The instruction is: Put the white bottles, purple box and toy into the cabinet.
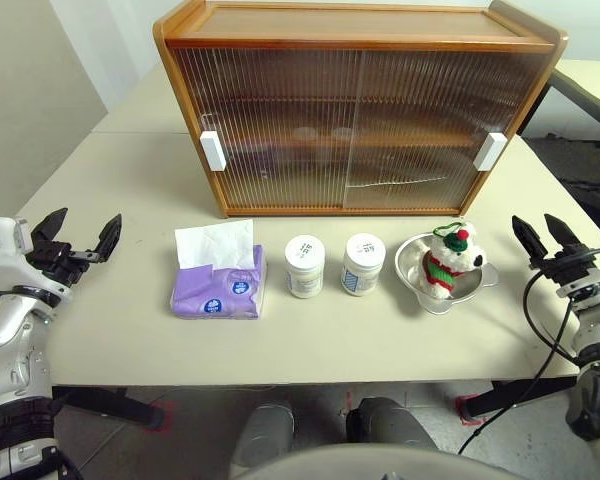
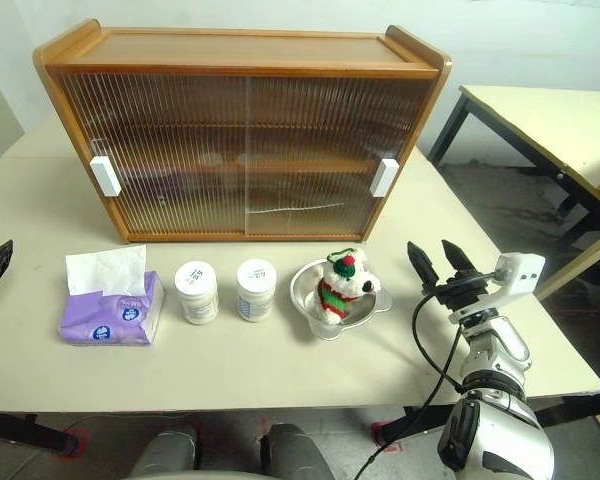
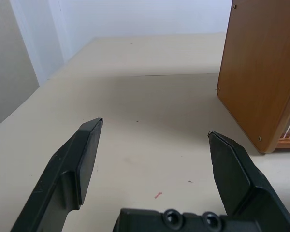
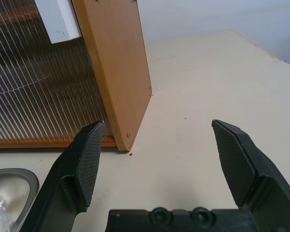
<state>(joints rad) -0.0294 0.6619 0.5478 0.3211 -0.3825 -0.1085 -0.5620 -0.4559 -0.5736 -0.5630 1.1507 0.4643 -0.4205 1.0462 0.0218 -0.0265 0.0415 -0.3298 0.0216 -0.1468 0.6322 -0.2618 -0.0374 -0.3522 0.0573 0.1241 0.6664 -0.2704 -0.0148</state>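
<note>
Left eye view: cabinet (image 1: pixel 360 110) doors closed at 12 o'clock; left gripper (image 1: pixel 77 238) at 9, right gripper (image 1: pixel 545 238) at 3, both jaws apart, empty.

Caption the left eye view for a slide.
Both open grippers, left and right, flank a purple box, two white bottles, and a toy in a bowl before the closed cabinet.

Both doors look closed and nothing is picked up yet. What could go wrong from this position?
1. The cabinet doors are shut, so anything carried there now would hit the ribbed panels.
2. The toy sits in a steel bowl; grabbing it may drag the bowl.
3. The white bottles stand close together; one could topple.
</note>
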